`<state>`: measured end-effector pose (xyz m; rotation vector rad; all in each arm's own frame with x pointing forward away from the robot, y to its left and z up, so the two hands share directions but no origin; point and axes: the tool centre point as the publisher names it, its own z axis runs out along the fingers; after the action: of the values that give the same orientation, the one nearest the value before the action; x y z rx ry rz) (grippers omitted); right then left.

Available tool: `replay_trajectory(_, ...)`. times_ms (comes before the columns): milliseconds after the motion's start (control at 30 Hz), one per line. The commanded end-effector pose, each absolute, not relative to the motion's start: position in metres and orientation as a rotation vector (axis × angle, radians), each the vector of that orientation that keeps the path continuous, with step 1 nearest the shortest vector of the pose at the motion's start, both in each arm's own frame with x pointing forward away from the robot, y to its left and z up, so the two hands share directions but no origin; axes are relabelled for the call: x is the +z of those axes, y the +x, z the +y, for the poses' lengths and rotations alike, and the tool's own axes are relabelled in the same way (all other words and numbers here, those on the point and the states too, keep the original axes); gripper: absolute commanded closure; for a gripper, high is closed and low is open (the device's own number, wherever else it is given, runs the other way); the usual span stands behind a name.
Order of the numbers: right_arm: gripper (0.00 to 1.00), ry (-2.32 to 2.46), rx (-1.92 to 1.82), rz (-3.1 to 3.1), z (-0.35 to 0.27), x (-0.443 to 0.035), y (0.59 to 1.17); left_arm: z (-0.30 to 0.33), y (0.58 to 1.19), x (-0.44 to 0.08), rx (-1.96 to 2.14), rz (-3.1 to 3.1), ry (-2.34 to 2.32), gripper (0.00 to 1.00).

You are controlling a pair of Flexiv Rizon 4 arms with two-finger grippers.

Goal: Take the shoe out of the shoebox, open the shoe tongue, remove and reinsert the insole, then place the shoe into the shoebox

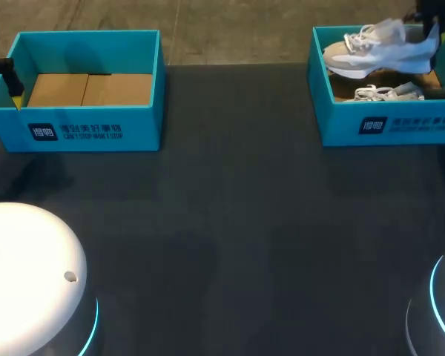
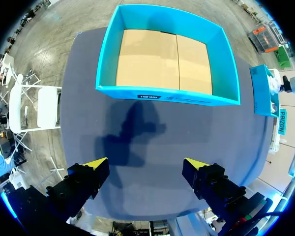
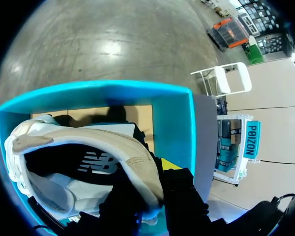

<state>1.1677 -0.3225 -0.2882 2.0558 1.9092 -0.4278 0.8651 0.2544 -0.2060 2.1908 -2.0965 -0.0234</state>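
Aloft, shoe [image 1: 371, 52] over shoebox [image 1: 341, 122] rim

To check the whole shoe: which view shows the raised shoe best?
Head view: the raised shoe shows nearly whole, over its box. The right wrist view shows it close up but cut off; the left wrist view hardly shows it.

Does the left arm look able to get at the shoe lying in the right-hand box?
Probably not easily. The left gripper sits by the empty box across the table, and the right gripper holds the lifted shoe over the lower shoe.
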Motion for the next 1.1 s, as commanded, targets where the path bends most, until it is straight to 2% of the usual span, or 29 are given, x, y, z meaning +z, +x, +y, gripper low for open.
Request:
replay_trajectory(33, 1.00, 2.067, -0.440, 1.914, -0.325, -0.293, 1.174, 0.254, 0.864, -0.206, -0.025, -2.097, 2.194, 0.00)
replay_trajectory(1100, 1.00, 2.137, -0.449, 1.959, -0.324, -0.339, 1.168, 0.254, 0.864, -0.206, -0.025, -2.097, 2.194, 0.00)
